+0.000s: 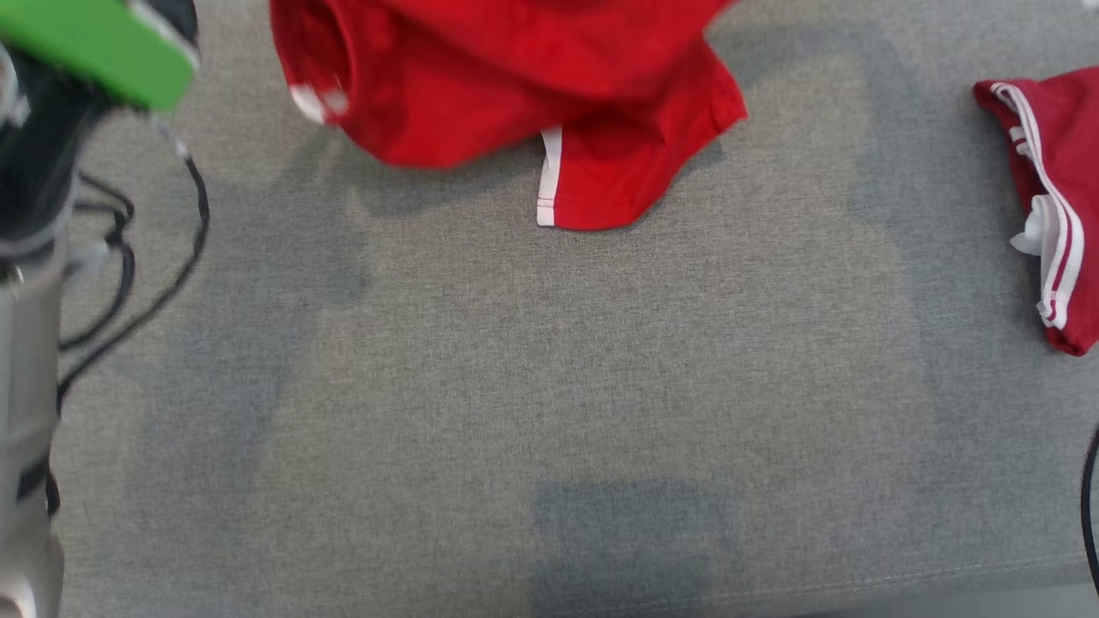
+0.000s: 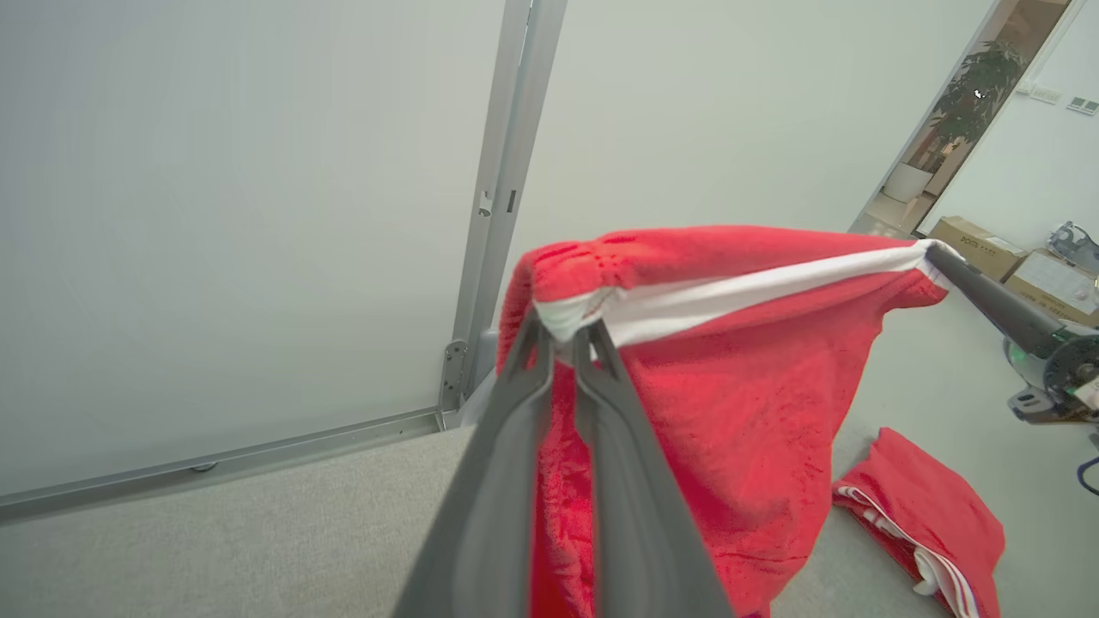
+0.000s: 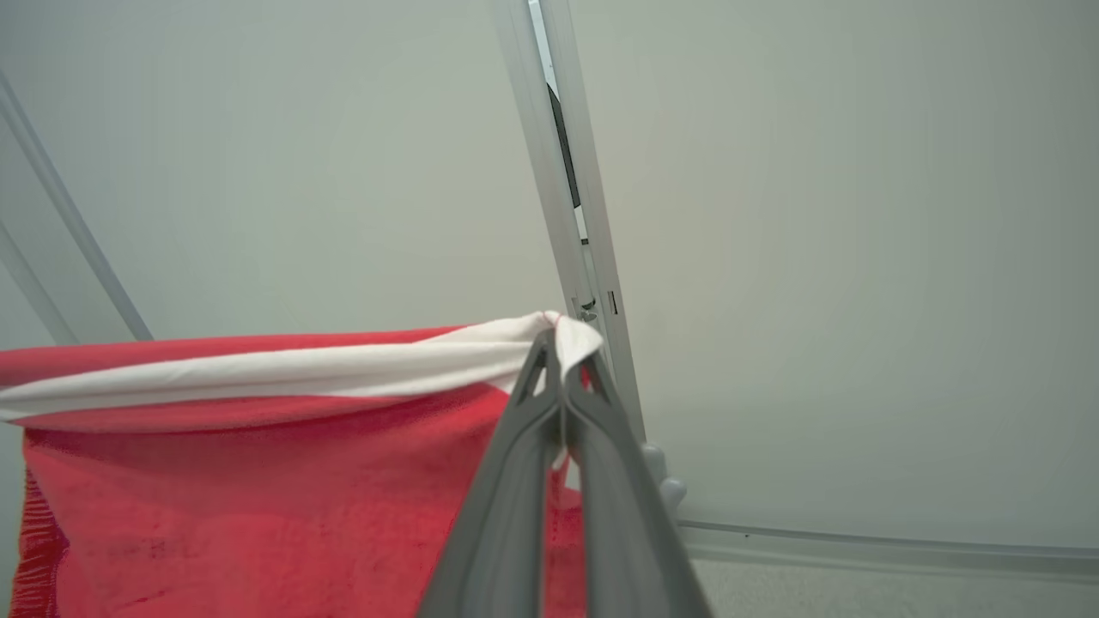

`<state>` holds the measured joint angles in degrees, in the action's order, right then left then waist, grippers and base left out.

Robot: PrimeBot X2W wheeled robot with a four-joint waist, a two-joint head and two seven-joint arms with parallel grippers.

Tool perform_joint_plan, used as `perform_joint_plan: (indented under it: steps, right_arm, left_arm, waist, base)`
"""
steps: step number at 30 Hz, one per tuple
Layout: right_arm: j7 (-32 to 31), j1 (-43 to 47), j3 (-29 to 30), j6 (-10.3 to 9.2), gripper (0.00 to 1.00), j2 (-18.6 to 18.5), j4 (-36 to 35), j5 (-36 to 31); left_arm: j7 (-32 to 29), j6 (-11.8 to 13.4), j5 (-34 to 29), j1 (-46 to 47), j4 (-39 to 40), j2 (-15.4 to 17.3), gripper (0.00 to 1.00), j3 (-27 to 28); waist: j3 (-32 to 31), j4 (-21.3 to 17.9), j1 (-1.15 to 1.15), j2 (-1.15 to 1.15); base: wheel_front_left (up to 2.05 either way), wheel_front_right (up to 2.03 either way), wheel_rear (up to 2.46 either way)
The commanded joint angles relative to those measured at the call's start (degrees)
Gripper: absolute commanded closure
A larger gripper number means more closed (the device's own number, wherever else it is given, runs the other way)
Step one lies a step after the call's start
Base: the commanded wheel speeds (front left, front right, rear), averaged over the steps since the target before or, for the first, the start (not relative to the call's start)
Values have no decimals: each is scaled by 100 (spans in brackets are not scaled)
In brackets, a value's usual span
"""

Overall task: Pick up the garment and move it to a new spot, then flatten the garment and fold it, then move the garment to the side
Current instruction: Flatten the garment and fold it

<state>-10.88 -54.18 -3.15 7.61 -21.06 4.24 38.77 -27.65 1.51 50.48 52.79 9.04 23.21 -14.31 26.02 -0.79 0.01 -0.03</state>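
over the grey surface [image 1: 549,386], left end effector [image 2: 562,335] and right end effector [image 3: 558,348] pinched top corners of the limp, light garment [image 2: 738,412].

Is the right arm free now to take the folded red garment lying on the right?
Probably not yet. The right gripper is shut on the white band of the lifted red shorts, which the left gripper holds too. It would have to let go first, before going to the folded red garment.
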Motion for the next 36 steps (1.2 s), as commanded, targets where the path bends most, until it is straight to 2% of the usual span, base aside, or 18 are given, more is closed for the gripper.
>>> perform_joint_plan:
  steps: [1, 3, 8, 12, 15, 17, 19, 22, 25, 28, 29, 33, 36]
  right_arm:
    - [49, -258, -12, -23, 100, -7, 136, -115]
    - [203, -1033, -100, -22, 100, 187, 699, -304]
    - [1252, -2735, 220, -23, 100, 647, 1977, -1060]
    - [2054, -3430, 171, -22, 100, 980, 2629, -1398]
    - [2274, -3346, -321, -19, 100, 886, 2824, -1448]
    - [2388, -2948, -699, -19, 100, 803, 2846, -1279]
    - [2481, -2420, -1094, -18, 100, 645, 2733, -1106]
    - [2584, -1351, -1636, -19, 100, 292, 2421, -855]
    - [2609, -43, -1935, -20, 100, -54, 2106, -606]
    - [2622, 1086, -1939, -21, 100, -280, 1660, -424]
    - [2614, 1813, -1828, -23, 100, -367, 1373, -388]
    - [2612, 3079, -1537, -24, 100, -365, 811, -467]
    - [2613, 4008, -1487, -23, 100, -366, 509, -444]
  left_arm:
    - [60, 32, -100, 289, -187, -33, 100, 22]
    - [393, 152, -421, 1144, -883, -318, 100, 7]
    - [1530, 83, -1566, 3009, -2441, -651, 100, -362]
    - [2791, -61, -2043, 3662, -3382, -834, 100, -445]
    - [3474, -327, -2102, 3591, -3957, -909, 100, -525]
    - [3652, -497, -1950, 3154, -4345, -964, 100, -552]
    - [3788, -670, -2060, 2685, -4537, -812, 100, -765]
    - [3979, -801, -2023, 1732, -4650, -619, 100, -991]
    - [4070, -847, -1798, 532, -4591, -573, 100, -1160]
    - [4111, -870, -1652, -466, -4302, -403, 100, -1355]
    - [4129, -851, -1549, -1156, -4033, -369, 100, -1394]
    - [4124, -574, -1460, -2356, -3331, -278, 100, -1488]
    - [3972, -252, -1397, -3355, -2885, -286, 100, -1652]
  waist:
    - [787, 5, -1, 3]
    - [904, 36, -1, 3]
    - [1146, 13, -1, 3]
    - [1239, -83, -1, 3]
    - [1310, -119, -1, 3]
    - [1303, -132, -1, 3]
    - [1255, -154, -1, 3]
    - [1108, -174, -1, 3]
    - [878, -151, -1, 3]
    - [621, -130, -1, 3]
    - [439, -112, -1, 3]
    - [12, -60, -1, 3]
    - [-403, -15, -1, 3]
  base:
    - [0, 0, 0]
    - [0, 0, 0]
    - [0, 0, 0]
    - [0, 0, 0]
    - [0, 0, 0]
    - [0, 0, 0]
    - [0, 0, 0]
    - [0, 0, 0]
    - [0, 0, 0]
    - [0, 0, 0]
    - [0, 0, 0]
    - [0, 0, 0]
    - [0, 0, 0]
